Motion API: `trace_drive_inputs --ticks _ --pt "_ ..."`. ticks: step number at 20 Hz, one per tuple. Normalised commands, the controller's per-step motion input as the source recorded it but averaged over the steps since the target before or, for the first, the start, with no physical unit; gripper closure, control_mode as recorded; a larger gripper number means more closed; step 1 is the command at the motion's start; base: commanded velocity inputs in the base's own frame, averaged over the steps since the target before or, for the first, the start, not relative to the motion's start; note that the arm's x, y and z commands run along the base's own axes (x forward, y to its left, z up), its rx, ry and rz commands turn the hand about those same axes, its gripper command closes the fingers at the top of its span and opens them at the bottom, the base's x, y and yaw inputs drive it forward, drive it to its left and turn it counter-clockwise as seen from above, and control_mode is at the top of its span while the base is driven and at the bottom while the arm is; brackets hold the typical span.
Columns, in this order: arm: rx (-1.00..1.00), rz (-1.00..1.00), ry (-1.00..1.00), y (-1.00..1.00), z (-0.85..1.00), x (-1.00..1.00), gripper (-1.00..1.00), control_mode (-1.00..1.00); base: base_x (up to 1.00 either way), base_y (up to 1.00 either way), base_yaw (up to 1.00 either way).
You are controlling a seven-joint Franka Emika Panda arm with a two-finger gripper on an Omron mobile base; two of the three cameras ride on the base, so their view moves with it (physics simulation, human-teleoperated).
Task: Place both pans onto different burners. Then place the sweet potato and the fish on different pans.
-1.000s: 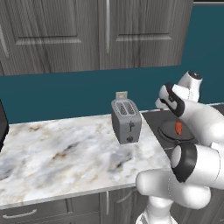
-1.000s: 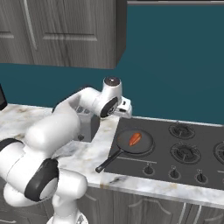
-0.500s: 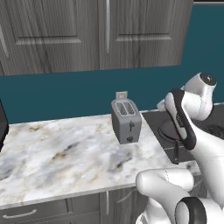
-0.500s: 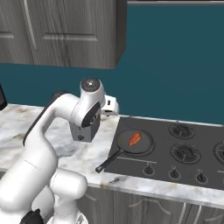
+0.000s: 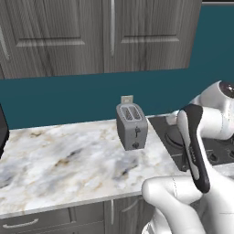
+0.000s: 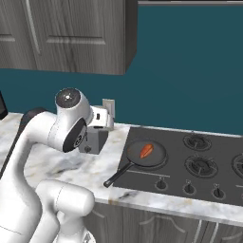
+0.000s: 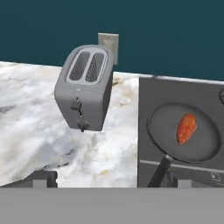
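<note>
The pan (image 7: 183, 132) sits right of the toaster (image 7: 85, 85) on the cooktop's (image 7: 175, 91) near-left burner, fish (image 7: 186, 128) inside; rigid and probably heavy, best taken by its long handle (image 6: 121, 172); the gripper (image 7: 109, 180) hangs released above the tabletop (image 7: 39, 131).

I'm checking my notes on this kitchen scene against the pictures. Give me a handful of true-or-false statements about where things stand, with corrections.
1. A pan sits on a burner at the near left of the cooktop. True.
2. The pan is empty. False: a red-orange fish lies in it.
3. The toaster stands on the marble counter, left of the cooktop in the hand view. True.
4. The pan's handle points toward the back wall. False: it points toward the counter's front edge.
5. The gripper is shut on the fish. False: its fingertips stand wide apart with nothing between them.
6. A wall outlet sits behind the toaster. True.
</note>
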Motion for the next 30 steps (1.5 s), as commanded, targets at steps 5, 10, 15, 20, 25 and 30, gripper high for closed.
trace_drive_inputs --ticks 5,10,15,20,25,30 --pt "-0.02 0.0 -0.04 0.14 0.07 -0.7 -1.0 -1.0 0.0 0.0 0.0" --pt "-0.02 0.0 -0.04 0.06 0.0 -0.52 -1.0 -1.0 0.0 0.0 0.0" --pt "0.0 0.0 0.0 0.0 0.0 0.0 -1.0 1.0 -0.39 -0.11 0.0" --pt "0.0 0.0 0.0 0.0 0.0 0.0 -1.0 1.0 -0.19 -0.42 0.0" --pt "0.0 0.0 0.0 0.0 0.0 0.0 -1.0 1.0 -0.1 -0.66 0.0" --pt "0.0 0.0 0.0 0.0 0.0 0.0 -1.0 1.0 -0.2 -0.84 0.0"
